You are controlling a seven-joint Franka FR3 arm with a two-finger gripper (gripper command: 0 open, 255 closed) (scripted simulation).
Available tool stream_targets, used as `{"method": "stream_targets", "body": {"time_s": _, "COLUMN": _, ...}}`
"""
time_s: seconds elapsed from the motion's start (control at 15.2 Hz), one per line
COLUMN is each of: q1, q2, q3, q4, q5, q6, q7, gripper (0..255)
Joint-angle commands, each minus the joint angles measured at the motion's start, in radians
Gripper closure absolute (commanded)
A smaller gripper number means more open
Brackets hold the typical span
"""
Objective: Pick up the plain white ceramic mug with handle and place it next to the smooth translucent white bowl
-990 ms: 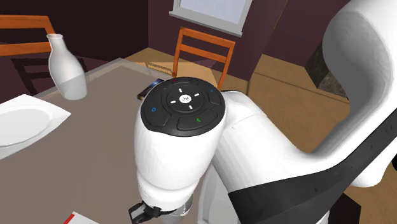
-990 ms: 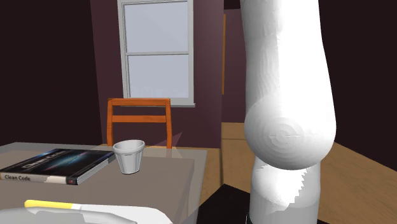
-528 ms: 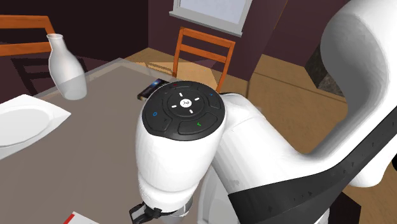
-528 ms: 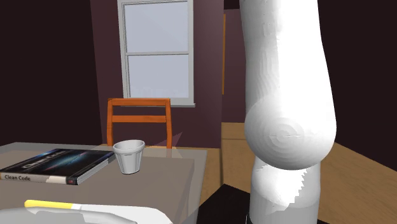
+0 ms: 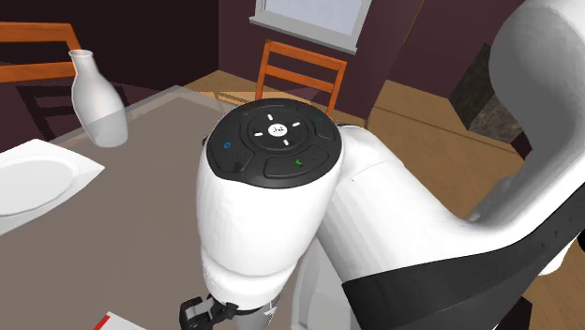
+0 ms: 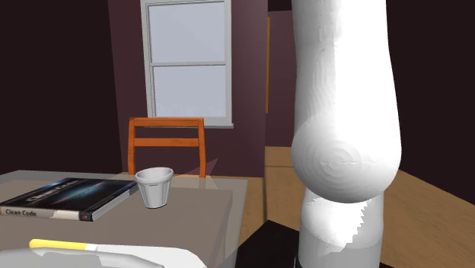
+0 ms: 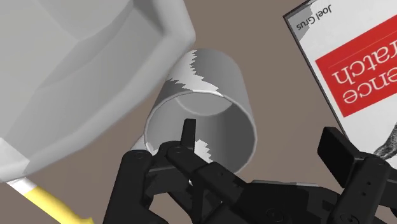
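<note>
In the wrist view a plain white mug (image 7: 219, 73) stands upright on the brown table (image 7: 254, 32), its open top facing the camera and its handle hidden. It is close beside the faceted wall of a translucent white bowl (image 7: 83, 70). My gripper (image 7: 261, 130) hangs open just above the mug. One fingertip (image 7: 186, 127) is over the mug's mouth. The other fingertip (image 7: 337, 146) stands well clear of the mug's wall, toward a book. Nothing is clasped between them.
A red-and-white book (image 7: 356, 63) lies beside the gripper and a yellow-handled utensil (image 7: 48, 203) pokes out under the bowl. A small white cup (image 6: 156, 186), a dark book (image 6: 65, 198), a white bottle (image 5: 94, 94) and a plate (image 5: 28, 183) share the table; an orange chair (image 5: 300, 75) stands beyond.
In the shoulder view the arm's round black-capped joint has tilted up and back, and the black hand at the bottom edge has shifted slightly left. The second exterior view is the same.
</note>
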Motion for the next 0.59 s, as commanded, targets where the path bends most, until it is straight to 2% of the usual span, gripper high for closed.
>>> {"method": "stream_targets", "body": {"time_s": 0.0, "q1": -0.026, "q2": -0.061, "q3": 0.022, "q4": 0.020, "q5": 0.073, "q6": -0.044, "q7": -0.053, "gripper": 0}}
{"method": "stream_targets", "body": {"time_s": 0.07, "q1": -0.033, "q2": -0.085, "q3": 0.027, "q4": 0.033, "q5": 0.101, "q6": -0.067, "q7": -0.073, "gripper": 0}}
{"method": "stream_targets", "body": {"time_s": 0.53, "q1": -0.030, "q2": -0.085, "q3": 0.024, "q4": 0.033, "q5": 0.101, "q6": -0.067, "q7": -0.073, "gripper": 0}}
